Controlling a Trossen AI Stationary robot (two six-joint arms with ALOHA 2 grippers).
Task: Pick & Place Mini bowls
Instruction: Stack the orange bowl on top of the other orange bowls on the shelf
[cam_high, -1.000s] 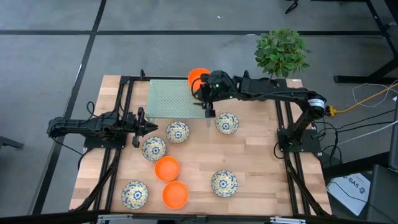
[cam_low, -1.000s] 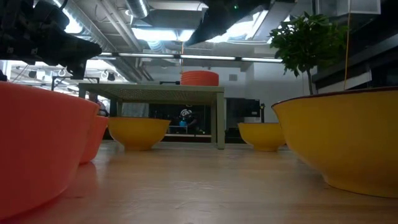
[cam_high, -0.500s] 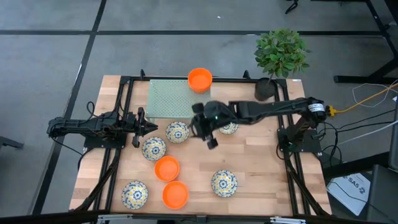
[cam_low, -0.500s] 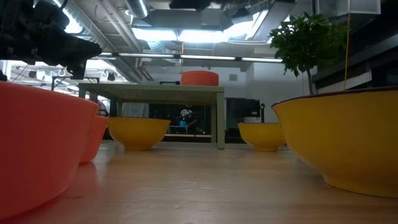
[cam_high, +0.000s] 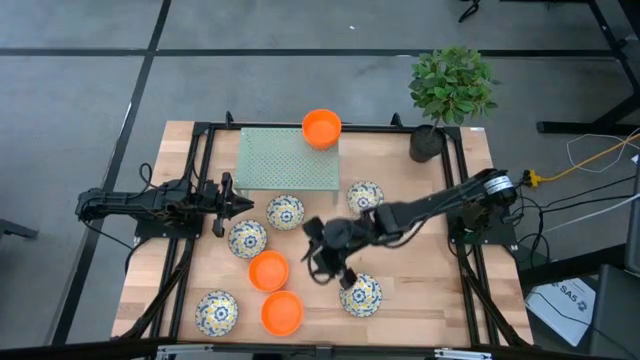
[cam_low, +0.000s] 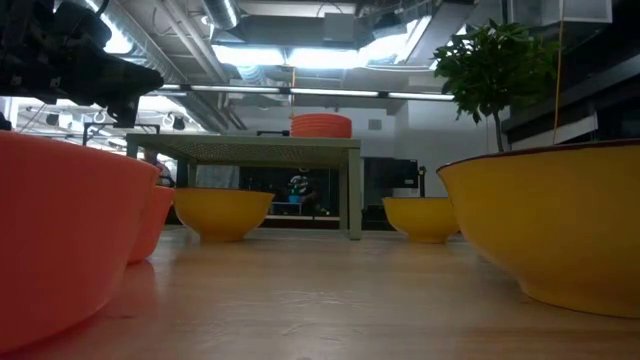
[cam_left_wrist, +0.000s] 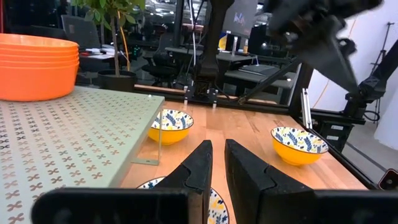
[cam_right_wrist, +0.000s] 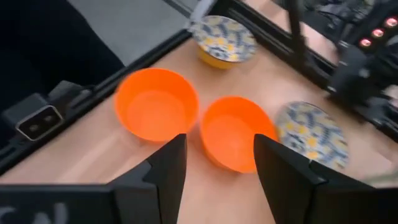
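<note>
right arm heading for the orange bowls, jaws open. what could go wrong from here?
1. The two orange bowls sit almost rim to rim, so a finger of the open right gripper may catch the neighbour and shove it.
2. A patterned bowl lies right under the right arm's wrist; lowering may clip it.
3. The orange stack sits at the green platform's corner, so another bowl set off-centre there could slide off.
</note>
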